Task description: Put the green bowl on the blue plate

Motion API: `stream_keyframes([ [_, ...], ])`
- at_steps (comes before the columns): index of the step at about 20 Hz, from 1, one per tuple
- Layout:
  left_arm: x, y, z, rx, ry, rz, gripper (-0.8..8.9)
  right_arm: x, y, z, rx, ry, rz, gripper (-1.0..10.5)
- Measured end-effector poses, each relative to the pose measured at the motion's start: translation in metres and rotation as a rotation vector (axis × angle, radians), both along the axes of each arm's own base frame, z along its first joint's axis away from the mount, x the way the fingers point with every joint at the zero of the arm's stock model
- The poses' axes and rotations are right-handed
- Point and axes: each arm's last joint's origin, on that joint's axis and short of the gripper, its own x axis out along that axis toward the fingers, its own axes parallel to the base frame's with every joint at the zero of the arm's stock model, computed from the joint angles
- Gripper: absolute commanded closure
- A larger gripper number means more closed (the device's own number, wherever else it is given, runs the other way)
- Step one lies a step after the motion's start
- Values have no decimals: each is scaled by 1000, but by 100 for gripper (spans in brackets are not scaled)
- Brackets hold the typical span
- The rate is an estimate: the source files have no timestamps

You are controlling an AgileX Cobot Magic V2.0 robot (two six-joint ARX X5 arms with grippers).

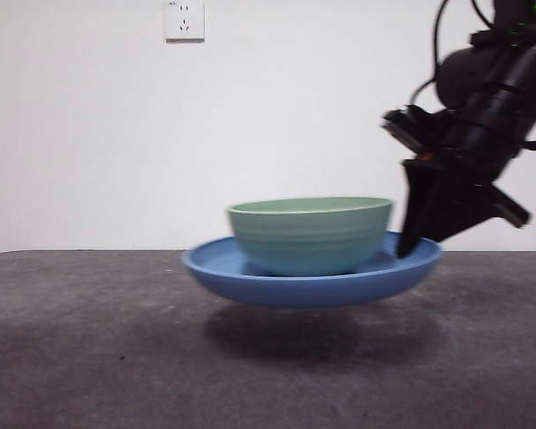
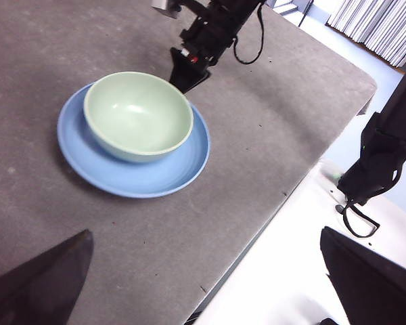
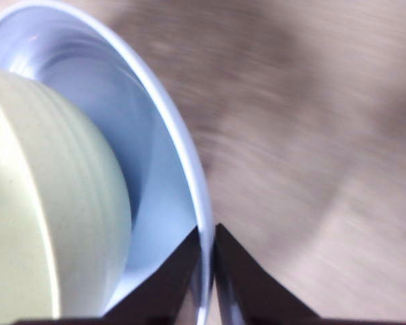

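In your right wrist view the table (image 3: 311,135) is smeared by motion blur, and the picture's edge cuts off most of the green bowl (image 3: 47,217) and blue plate (image 3: 155,156). From the front, the bowl's base sits hidden behind the plate's rim, and the right gripper (image 1: 409,248) covers the plate's right edge.

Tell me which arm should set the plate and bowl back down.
Right. The right gripper is clamped on the blue plate rim, holding it, with the green bowl inside, above the table. The left gripper waits far off.

Black arm (image 1: 491,98) with looped cables (perhaps a green light).
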Motion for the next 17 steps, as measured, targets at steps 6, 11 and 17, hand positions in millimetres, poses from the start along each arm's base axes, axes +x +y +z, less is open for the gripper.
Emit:
stream_keyframes([
  [6, 0, 0, 0, 0, 0, 0, 188, -5, 42, 4, 55, -49, 43, 933],
  [11, 0, 0, 0, 0, 0, -1, 188, 1, 48, -19, 35, 21, 30, 933],
  [17, 0, 0, 0, 0, 0, 0, 188, 7, 53, -47, 10, 81, 30, 933],
])
